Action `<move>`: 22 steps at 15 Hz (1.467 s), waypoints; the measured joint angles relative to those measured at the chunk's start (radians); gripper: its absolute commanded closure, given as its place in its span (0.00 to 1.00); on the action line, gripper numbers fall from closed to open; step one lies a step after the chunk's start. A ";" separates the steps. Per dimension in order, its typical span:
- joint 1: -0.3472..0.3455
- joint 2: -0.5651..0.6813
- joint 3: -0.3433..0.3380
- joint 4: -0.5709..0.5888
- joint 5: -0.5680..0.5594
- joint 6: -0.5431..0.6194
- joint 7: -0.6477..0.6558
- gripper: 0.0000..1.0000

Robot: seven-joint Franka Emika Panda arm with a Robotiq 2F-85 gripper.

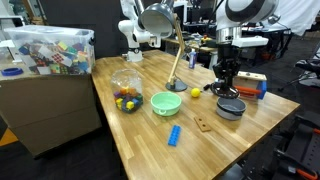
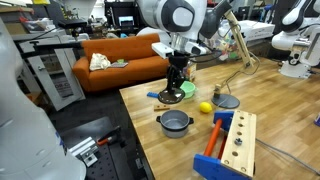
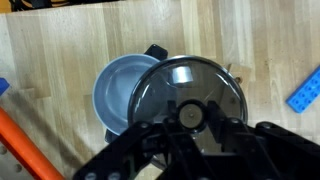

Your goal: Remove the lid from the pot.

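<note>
The pot (image 3: 118,95) is a small silver-grey metal pot on the wooden table, and its inside is open to view. It also shows in both exterior views (image 1: 230,108) (image 2: 175,122). The lid (image 3: 195,85), a dark round disc, hangs above the pot and is shifted to one side of it. My gripper (image 3: 187,117) is shut on the knob at the lid's centre. In both exterior views the gripper (image 1: 228,80) (image 2: 178,78) holds the lid (image 2: 166,96) above the table, clear of the pot.
A green bowl (image 1: 166,102), a clear jar of coloured pieces (image 1: 126,92), a yellow ball (image 1: 195,92), a blue brick (image 1: 175,134) and a desk lamp (image 1: 155,20) stand on the table. A wooden block with holes (image 2: 240,145) lies near the pot. A table edge is close behind the pot.
</note>
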 measured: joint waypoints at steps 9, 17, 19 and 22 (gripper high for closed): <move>0.076 -0.068 0.076 -0.064 0.004 -0.008 -0.139 0.91; 0.076 -0.072 0.072 -0.137 0.069 -0.008 -0.239 0.91; 0.079 -0.071 0.080 -0.152 0.068 -0.008 -0.255 0.91; 0.083 -0.045 0.089 -0.172 0.047 -0.008 -0.263 0.91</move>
